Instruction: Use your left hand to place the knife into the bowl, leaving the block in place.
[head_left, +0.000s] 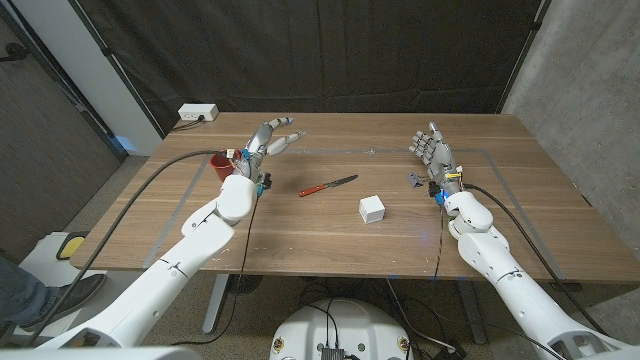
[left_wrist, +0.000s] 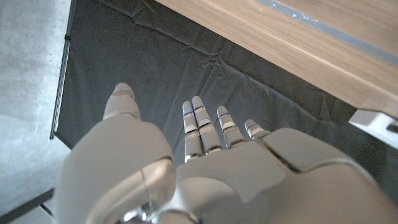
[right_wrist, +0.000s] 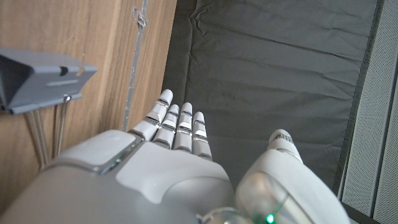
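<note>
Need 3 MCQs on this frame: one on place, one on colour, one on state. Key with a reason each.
1. Where does the knife lie?
A. in the bowl
B. on the table between the bowl and the block
C. in the right robot hand

2. What colour is the bowl?
A. red
B. blue
C. white

3. What is the state of the left robot hand?
A. grips the knife
B. presses the block
C. open, holds nothing

Key: 1 B, the knife rests on the wood, bowl on one side, white block on the other. 2 A, the bowl's rim shows red beside the left arm. 3 C, its fingers are spread apart above the table, with nothing between them.
</note>
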